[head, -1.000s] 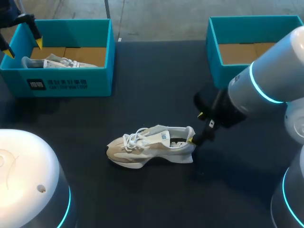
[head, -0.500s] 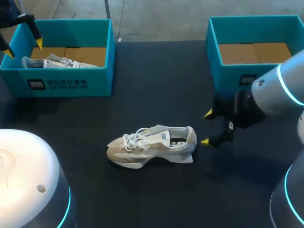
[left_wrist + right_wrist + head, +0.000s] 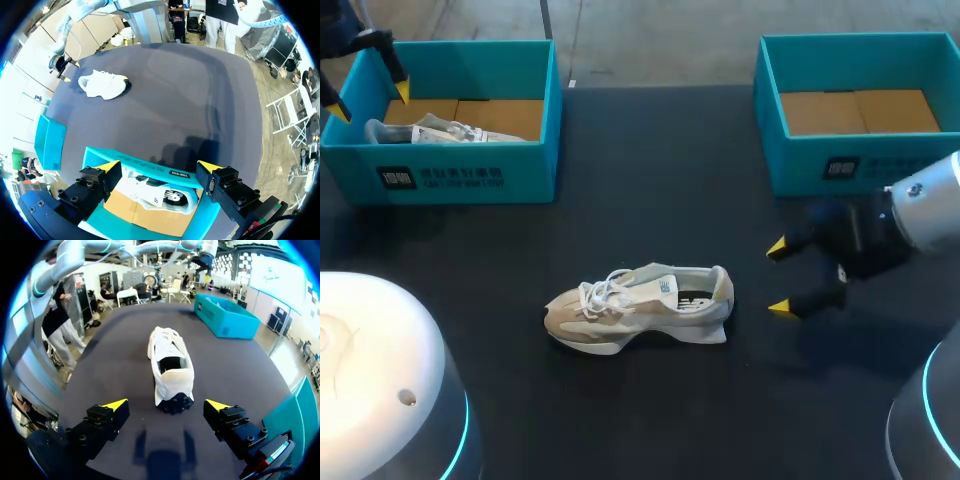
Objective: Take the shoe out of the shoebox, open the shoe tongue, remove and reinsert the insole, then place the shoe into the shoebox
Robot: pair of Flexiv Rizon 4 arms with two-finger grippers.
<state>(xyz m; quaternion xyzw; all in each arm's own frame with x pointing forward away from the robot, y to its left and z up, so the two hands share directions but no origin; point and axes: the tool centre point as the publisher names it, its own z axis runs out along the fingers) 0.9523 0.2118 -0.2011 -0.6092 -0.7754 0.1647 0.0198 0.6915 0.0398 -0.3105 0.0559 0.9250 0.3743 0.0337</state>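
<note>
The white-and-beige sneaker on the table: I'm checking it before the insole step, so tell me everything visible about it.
The white-and-beige lace-up sneaker has a fabric-looking upper, white laces, a pale sole and a dark opening. It stands upright on its sole on the dark table, toe toward the left arm's side, heel facing the open right gripper, which is apart from it. Only the table touches it.

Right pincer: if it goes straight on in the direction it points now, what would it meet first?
Most likely the heel of the white sneaker, which lies on the table straight ahead of the open right pincer. A gap separates them; its depth is hard to judge.
</note>
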